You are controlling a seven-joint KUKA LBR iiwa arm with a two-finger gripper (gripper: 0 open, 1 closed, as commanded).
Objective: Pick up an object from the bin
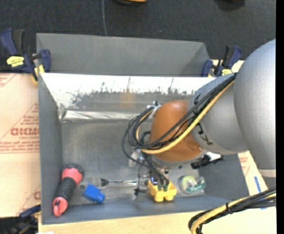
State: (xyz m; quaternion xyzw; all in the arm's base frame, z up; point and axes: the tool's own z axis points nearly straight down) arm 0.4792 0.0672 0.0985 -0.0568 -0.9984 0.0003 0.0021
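Observation:
My gripper point(153, 178) hangs low near the bin's front wall, right of the middle. Directly below it lies a yellow blocky thing point(162, 192) with a dark part on top; the gripper's tip reaches down to it. Whether the yellow thing is between the jaws I cannot tell. A thin silvery metal piece point(116, 182) stretches along the floor to the left of the gripper. Just right of the gripper lies a clear, greenish tape roll point(192, 184).
A small blue block point(93, 194) lies left of the metal piece. A black-and-red handled tool point(67, 189) rests slanted in the front left corner. The orange cover and its cables hide the gripper's upper part. The arm covers the bin's right side.

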